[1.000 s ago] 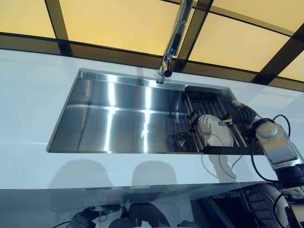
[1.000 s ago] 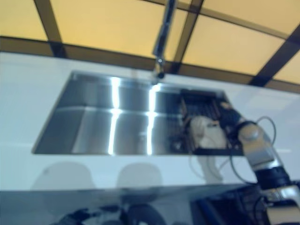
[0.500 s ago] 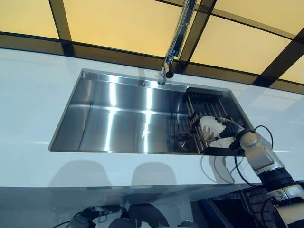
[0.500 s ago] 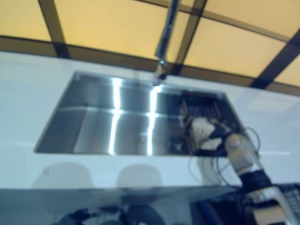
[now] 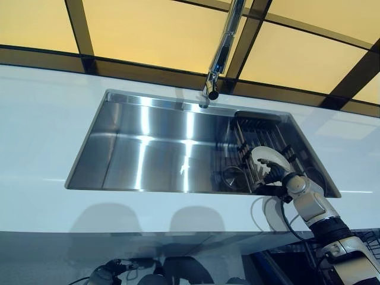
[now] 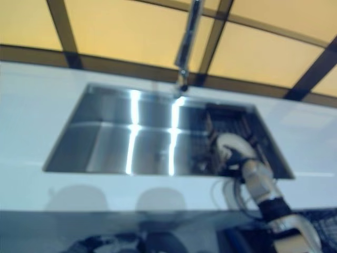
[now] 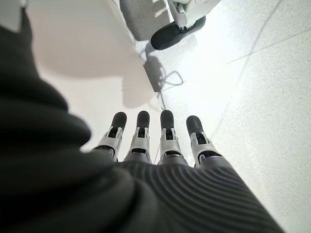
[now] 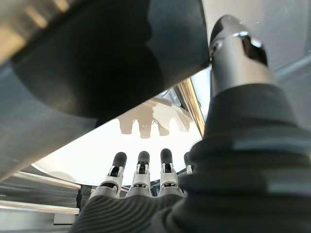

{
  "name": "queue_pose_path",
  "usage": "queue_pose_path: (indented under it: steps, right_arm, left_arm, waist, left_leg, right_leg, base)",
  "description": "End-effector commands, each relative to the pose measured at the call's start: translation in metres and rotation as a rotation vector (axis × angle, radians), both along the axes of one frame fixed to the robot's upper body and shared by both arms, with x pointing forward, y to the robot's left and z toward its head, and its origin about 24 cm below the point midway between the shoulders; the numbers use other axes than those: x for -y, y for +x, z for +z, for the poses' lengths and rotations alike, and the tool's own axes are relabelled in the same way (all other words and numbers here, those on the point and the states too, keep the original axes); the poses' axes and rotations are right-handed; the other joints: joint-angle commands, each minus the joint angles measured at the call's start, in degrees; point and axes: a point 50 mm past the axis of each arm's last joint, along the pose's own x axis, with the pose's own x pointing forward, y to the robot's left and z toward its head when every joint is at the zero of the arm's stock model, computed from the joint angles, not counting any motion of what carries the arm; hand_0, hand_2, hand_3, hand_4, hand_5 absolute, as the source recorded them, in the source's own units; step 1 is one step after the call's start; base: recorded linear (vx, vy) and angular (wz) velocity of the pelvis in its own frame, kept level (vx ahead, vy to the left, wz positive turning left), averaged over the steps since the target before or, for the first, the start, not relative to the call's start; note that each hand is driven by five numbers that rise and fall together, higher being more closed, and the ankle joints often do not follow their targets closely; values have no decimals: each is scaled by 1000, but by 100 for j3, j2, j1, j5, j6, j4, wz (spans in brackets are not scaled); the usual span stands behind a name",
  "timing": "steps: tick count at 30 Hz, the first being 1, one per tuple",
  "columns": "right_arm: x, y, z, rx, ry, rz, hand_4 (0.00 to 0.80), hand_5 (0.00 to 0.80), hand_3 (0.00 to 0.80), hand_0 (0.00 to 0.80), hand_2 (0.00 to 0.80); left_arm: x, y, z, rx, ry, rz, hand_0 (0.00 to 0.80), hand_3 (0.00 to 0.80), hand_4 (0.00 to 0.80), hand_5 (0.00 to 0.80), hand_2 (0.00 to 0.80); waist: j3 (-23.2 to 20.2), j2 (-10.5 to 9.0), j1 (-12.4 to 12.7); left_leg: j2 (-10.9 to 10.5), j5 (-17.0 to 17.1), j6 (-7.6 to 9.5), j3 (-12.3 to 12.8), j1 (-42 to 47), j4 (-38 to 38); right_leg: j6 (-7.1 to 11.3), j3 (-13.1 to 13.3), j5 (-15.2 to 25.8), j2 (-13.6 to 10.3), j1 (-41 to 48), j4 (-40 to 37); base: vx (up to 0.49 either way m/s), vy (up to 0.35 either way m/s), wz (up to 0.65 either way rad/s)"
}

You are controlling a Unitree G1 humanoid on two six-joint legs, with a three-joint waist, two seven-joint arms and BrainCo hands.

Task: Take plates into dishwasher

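Observation:
A white plate [image 5: 265,155] leans in the black dish rack [image 5: 249,127] at the right end of the steel sink [image 5: 148,148]. My right hand [image 5: 278,176] reaches over the sink's near rim to the plate's front edge. In the right wrist view its fingers [image 8: 141,170] lie straight against the plate [image 8: 87,150], whose glossy face mirrors them, with the thumb [image 8: 235,48] held apart above. A dark, blurred edge of the rack crosses over them. My left hand [image 7: 150,141] hangs low with straight fingers over the floor and holds nothing.
A tall chrome faucet [image 5: 221,53] stands behind the sink's middle. The white counter [image 5: 41,124] surrounds the sink. A round drain [image 5: 230,173] lies just left of the rack. Yellow panels in dark frames form the back wall.
My right hand has moved from the plate's right side round to its near edge, at the sink's front rim. The plate now stands more upright. The camera has shifted slightly.

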Motion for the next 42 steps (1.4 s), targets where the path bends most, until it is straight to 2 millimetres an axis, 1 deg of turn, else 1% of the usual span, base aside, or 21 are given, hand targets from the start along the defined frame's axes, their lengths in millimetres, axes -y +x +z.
queue_pose_path:
  steps: [1, 10, 13, 16, 18, 23, 27, 29, 33, 37, 40, 42]
  right_arm:
    - [5, 14, 31, 119, -98, 15, 0, 0, 0, 0, 0]
    - [2, 16, 34, 151, -105, 20, 0, 0, 0, 0, 0]
    - [4, 16, 41, 182, -59, -8, 0, 0, 0, 0, 0]
    - [7, 21, 57, 259, 39, -63, 0, 0, 0, 0, 0]
    - [10, 24, 72, 340, 87, -103, 0, 0, 0, 0, 0]
    - [27, 23, 100, 443, 111, -157, 0, 0, 0, 0, 0]
    - [40, 22, 115, 498, 121, -208, 0, 0, 0, 0, 0]
    - [47, 20, 119, 509, 122, -232, 0, 0, 0, 0, 0]
    - [60, 19, 124, 514, 96, -287, 0, 0, 0, 0, 0]
    - [71, 17, 121, 483, 24, -330, 0, 0, 0, 0, 0]
    - [80, 16, 116, 450, -55, -360, 0, 0, 0, 0, 0]
    - [84, 16, 113, 422, -165, -349, 0, 0, 0, 0, 0]
  left_arm:
    - [19, 16, 0, 39, -30, -57, 0, 0, 0, 0, 0]
    - [23, 18, 0, 44, -39, -64, 0, 0, 0, 0, 0]
    - [23, 18, 0, 44, -37, -63, 0, 0, 0, 0, 0]
    - [19, 18, 1, 42, -27, -54, 0, 0, 0, 0, 0]
    - [16, 18, 2, 42, -20, -50, 0, 0, 0, 0, 0]
    - [12, 12, 1, 41, -15, -37, 0, 0, 0, 0, 0]
    - [11, 7, -1, 36, -14, -30, 0, 0, 0, 0, 0]
    - [10, 5, -1, 33, -13, -30, 0, 0, 0, 0, 0]
    - [8, 2, -2, 24, -4, -29, 0, 0, 0, 0, 0]
    - [6, 0, -2, 19, -1, -33, 0, 0, 0, 0, 0]
    - [7, -1, -2, 14, -2, -46, 0, 0, 0, 0, 0]
    - [7, -1, -2, 7, 0, -59, 0, 0, 0, 0, 0]
  waist:
    - [24, 151, 31]
    - [36, 171, 54]
    - [42, 174, 59]
    - [54, 155, 53]
    - [69, 140, 43]
    - [50, 114, 6]
    - [-5, 108, -36]
    - [-22, 103, -44]
    - [-63, 74, -37]
    - [-72, 59, -23]
    - [-69, 66, 6]
    - [-70, 68, 27]
  left_leg:
    - [81, -206, -92, 263, 16, -215]
    - [86, -191, -86, 234, 0, -215]
    - [93, -187, -93, 203, -4, -215]
    - [107, -187, -102, 192, 9, -215]
    - [116, -190, -100, 196, 19, -215]
    - [122, -204, -87, 230, 49, -215]
    - [112, -214, -82, 244, 73, -215]
    - [110, -225, -81, 251, 84, -215]
    - [108, -227, -86, 269, 83, -215]
    - [104, -230, -85, 288, 88, -215]
    - [89, -241, -86, 289, 94, -215]
    - [78, -251, -89, 300, 87, -215]
  right_leg:
    - [194, 341, -587, 6, -392, 782]
    - [193, 341, -591, -8, -438, 826]
    - [196, 340, -585, -15, -449, 845]
    - [201, 326, -560, -18, -459, 876]
    - [207, 330, -532, -21, -494, 922]
    - [201, 340, -538, -5, -502, 941]
    - [182, 371, -566, 19, -496, 926]
    - [176, 377, -579, 26, -491, 923]
    - [168, 375, -600, 56, -440, 858]
    - [163, 363, -618, 77, -398, 804]
    - [163, 353, -627, 83, -361, 749]
    - [166, 339, -631, 78, -331, 700]
  base:
    - [0, 0, 0]
    - [-10, 16, 5]
    - [0, 0, 0]
    - [0, 0, 0]
    - [0, 0, 0]
    - [0, 0, 0]
    - [0, 0, 0]
    - [0, 0, 0]
    - [0, 0, 0]
    - [2, -4, -1]
    - [3, -3, -1]
    - [0, 0, 0]
